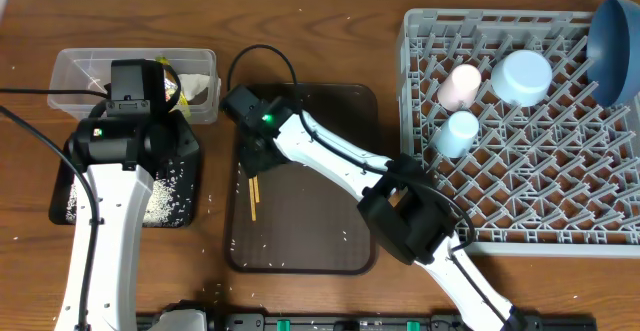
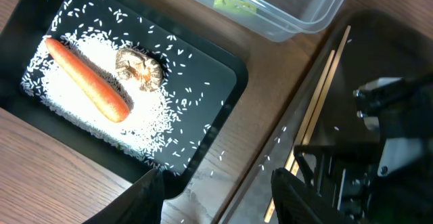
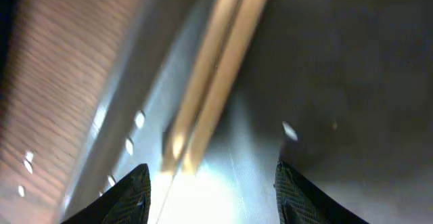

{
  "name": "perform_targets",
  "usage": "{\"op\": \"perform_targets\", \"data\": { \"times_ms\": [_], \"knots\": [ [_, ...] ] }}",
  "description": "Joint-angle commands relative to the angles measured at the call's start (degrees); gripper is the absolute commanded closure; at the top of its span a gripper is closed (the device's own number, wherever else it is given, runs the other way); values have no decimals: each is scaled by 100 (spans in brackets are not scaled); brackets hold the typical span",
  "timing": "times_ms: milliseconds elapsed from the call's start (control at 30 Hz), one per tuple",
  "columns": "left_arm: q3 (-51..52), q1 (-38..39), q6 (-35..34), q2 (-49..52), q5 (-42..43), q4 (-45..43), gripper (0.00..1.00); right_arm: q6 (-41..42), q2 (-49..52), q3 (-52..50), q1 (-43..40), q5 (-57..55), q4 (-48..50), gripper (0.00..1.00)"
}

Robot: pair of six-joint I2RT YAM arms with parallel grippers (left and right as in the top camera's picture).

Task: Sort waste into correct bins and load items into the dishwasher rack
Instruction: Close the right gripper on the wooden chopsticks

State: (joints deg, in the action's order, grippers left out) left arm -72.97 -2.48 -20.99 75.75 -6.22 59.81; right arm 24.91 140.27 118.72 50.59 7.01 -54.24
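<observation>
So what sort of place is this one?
Probably a lab tabletop staged as a dish-clearing station: a wooden table, a grey dishwasher rack holding cups, and a black tray of rice and carrot.

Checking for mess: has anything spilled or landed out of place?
Yes. Loose rice grains lie outside the black tray, scattered on the wooden table and across the brown serving tray near the chopsticks.

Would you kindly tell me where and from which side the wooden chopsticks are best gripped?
Grip the chopsticks near mid-length, coming from straight above. They lie flat and side by side, close to the left rim of the brown tray, so a sideways approach looks awkward. Closing across the width of both sticks should catch the pair. The right pincer, open, hangs over them.
</observation>
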Motion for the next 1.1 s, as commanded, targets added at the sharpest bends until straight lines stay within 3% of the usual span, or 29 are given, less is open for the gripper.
{"op": "perform_targets", "data": {
  "times_ms": [0, 100, 500, 1067],
  "knots": [
    [-26, -20, -33, 22, -68, 15, 48, -13, 225, 417, 79, -328, -407, 46],
    [-26, -20, -33, 22, -68, 11, 48, -188, 225, 758, 157, -769, -671, 43],
    [-26, -20, -33, 22, -66, 13, 47, -535, 363, 879, 623, -1956, -236, 40],
    [-26, -20, -33, 24, -66, 15, 47, -389, 601, 879, 463, -1884, -280, 41]
  ]
}}
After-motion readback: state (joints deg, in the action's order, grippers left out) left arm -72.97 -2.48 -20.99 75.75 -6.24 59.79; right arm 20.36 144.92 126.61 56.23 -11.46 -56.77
